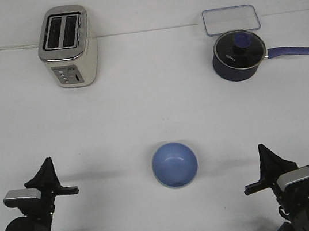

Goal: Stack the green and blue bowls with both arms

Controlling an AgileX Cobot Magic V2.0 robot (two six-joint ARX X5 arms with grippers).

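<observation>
Near the front middle of the white table (153,110), one blue bowl (174,164) is seen upright; a thin pale edge beneath hints a green bowl may be nested under it, so stacking is judged probably done, though unconfirmed. One left gripper (44,174) and one right gripper (268,162) are parked well apart from it, grasping nothing; both are shut. One toaster (67,46), one lidded saucepan (239,54) and one clear container (231,20) are counted at the back.

green bowl unseen; both arms' bases cut off below
</observation>
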